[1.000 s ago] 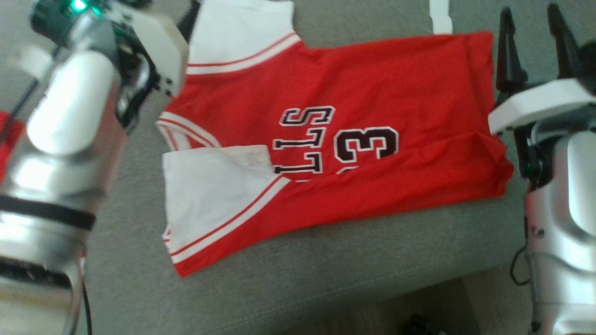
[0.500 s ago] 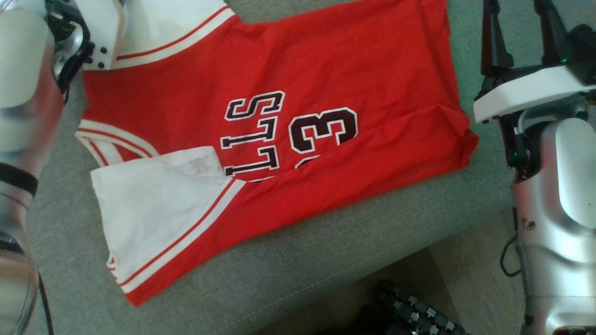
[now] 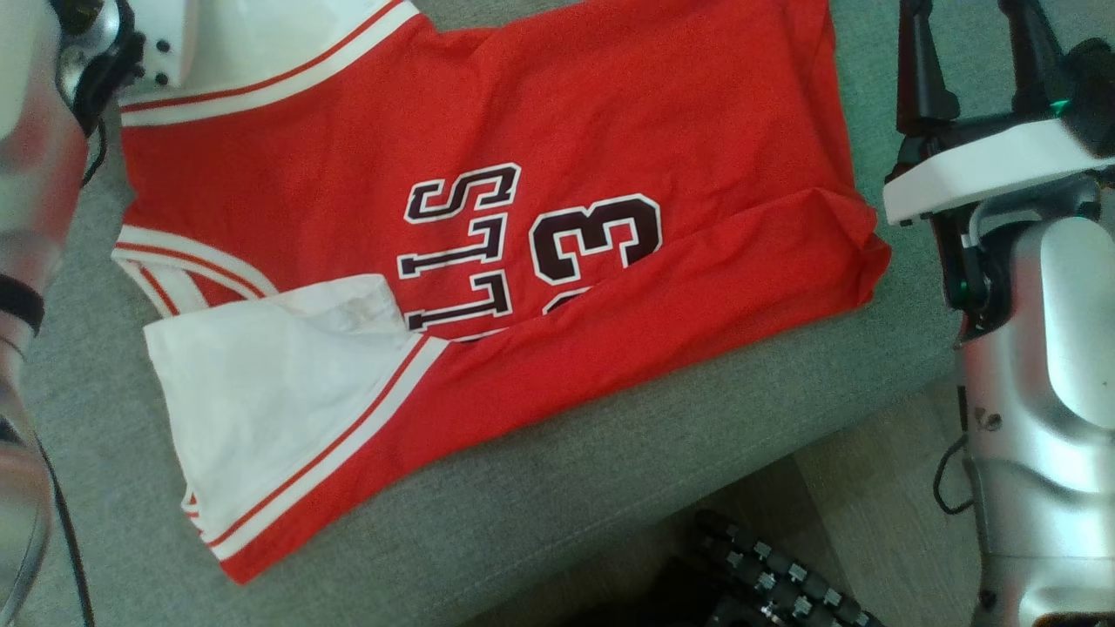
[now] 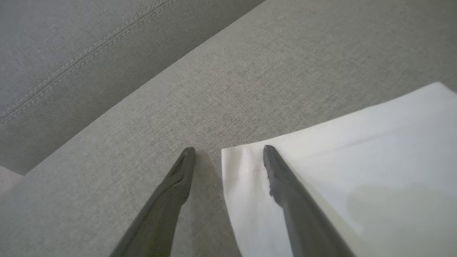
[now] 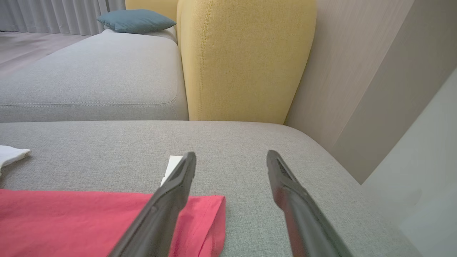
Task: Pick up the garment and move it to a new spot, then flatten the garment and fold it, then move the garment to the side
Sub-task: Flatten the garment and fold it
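- Red jersey (image 3: 488, 218) with white sleeves is lying spread across the grey seat cushion (image 3: 610, 470). Its near long side is folded over and is running along the cushion's front edge.
- Left gripper (image 4: 228, 151) is hovering over the cushion's rear area, fingers spread and grasping nothing. One finger is crossing a white sleeve corner and the other is crossing bare cushion fabric. Contact cannot be determined.
- Right gripper (image 3: 971, 52) is standing released and empty above the cushion, just beside the jersey's hem end.
- Yellow backrest (image 5: 246, 60) is rising behind the cushion.
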You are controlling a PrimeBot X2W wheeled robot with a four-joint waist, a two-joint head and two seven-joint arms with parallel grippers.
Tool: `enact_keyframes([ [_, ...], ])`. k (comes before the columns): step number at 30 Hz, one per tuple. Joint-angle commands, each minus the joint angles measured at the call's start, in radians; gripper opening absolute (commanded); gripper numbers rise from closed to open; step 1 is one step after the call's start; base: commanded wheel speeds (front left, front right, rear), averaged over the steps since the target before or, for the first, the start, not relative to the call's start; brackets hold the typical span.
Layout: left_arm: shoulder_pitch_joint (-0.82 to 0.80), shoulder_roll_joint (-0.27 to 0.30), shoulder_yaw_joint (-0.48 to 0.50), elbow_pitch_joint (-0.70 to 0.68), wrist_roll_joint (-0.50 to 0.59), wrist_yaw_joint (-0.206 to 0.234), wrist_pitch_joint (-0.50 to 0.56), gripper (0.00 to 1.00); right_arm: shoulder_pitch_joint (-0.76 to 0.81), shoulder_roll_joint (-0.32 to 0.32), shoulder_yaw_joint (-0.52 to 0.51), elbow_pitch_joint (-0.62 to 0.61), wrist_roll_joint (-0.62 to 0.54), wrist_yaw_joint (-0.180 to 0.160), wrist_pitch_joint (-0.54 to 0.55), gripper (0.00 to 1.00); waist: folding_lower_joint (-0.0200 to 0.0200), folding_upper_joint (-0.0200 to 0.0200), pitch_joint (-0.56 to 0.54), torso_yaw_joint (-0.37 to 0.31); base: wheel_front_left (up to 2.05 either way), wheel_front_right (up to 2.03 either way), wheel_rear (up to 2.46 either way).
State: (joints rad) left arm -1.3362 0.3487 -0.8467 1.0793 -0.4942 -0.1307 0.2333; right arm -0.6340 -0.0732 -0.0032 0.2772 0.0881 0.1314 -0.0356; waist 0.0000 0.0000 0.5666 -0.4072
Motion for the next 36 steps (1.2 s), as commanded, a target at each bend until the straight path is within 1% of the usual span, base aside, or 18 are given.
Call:
enact_keyframes([
  [1,0.006,0.026,-0.015,-0.021,-0.037,0.0,0.046,0.71,-0.014,0.0,0.006,-0.034,0.006,-0.001,-0.01,1.0,0.0,0.0,0.001,0.002,0.0,0.0,0.0],
  [2,0.01,0.026,-0.027,-0.037,-0.068,0.0,0.071,0.0,-0.015,-0.002,0.004,-0.033,0.005,-0.001,-0.01,1.0,0.0,0.0,0.002,0.004,0.0,0.0,0.0],
  [4,0.012,0.038,-0.057,-0.076,-0.122,0.0,0.12,0.0,-0.019,-0.005,-0.002,-0.028,0.005,-0.001,-0.009,1.0,0.0,0.0,0.003,0.009,0.0,0.0,0.0],
  [5,0.012,0.038,-0.057,-0.076,-0.122,0.0,0.12,0.0,-0.019,-0.005,-0.002,-0.028,0.005,-0.001,-0.009,1.0,0.0,0.0,0.003,0.009,0.0,0.0,0.0],
  [7,-0.004,0.061,-0.076,-0.113,-0.152,0.0,0.114,0.0,-0.024,-0.01,-0.01,-0.024,0.002,-0.001,-0.008,1.0,0.0,0.0,0.007,0.017,0.0,0.0,0.0],
  [10,-0.014,0.076,-0.106,-0.145,-0.182,0.0,0.096,0.0,-0.032,-0.017,-0.021,-0.009,-0.005,-0.001,-0.009,1.0,0.0,0.0,0.003,0.032,0.0,0.0,0.0],
  [14,-0.029,0.08,-0.134,-0.171,-0.2,0.0,0.029,0.0,-0.047,-0.025,-0.029,0.014,-0.014,-0.001,-0.01,1.0,0.0,0.0,-0.01,0.058,0.0,0.0,0.0],
  [18,-0.048,0.061,-0.136,-0.167,-0.192,0.0,-0.078,0.0,-0.061,-0.038,-0.028,0.045,-0.002,-0.001,-0.006,1.0,0.0,0.0,-0.03,0.091,0.0,0.0,0.0],
  [24,-0.056,0.019,-0.138,-0.166,-0.17,0.012,-0.218,0.0,-0.102,-0.099,-0.016,0.119,0.042,-0.001,0.029,1.0,0.0,0.0,-0.061,0.161,0.0,0.0,0.0],
  [26,-0.049,0.008,-0.146,-0.173,-0.162,0.012,-0.248,0.0,-0.121,-0.13,-0.001,0.154,0.055,-0.001,0.045,1.0,0.0,0.0,-0.068,0.184,0.0,0.0,0.0],
  [33,-0.027,-0.013,-0.168,-0.223,-0.161,0.008,-0.293,0.0,-0.187,-0.235,0.058,0.331,0.084,-0.001,0.11,1.0,0.0,0.0,-0.071,0.251,0.0,0.0,0.0],
  [36,-0.024,-0.016,-0.175,-0.243,-0.162,0.007,-0.299,0.0,-0.217,-0.262,0.086,0.409,0.094,-0.001,0.138,1.0,0.0,0.0,-0.067,0.268,0.0,0.0,0.0],
])
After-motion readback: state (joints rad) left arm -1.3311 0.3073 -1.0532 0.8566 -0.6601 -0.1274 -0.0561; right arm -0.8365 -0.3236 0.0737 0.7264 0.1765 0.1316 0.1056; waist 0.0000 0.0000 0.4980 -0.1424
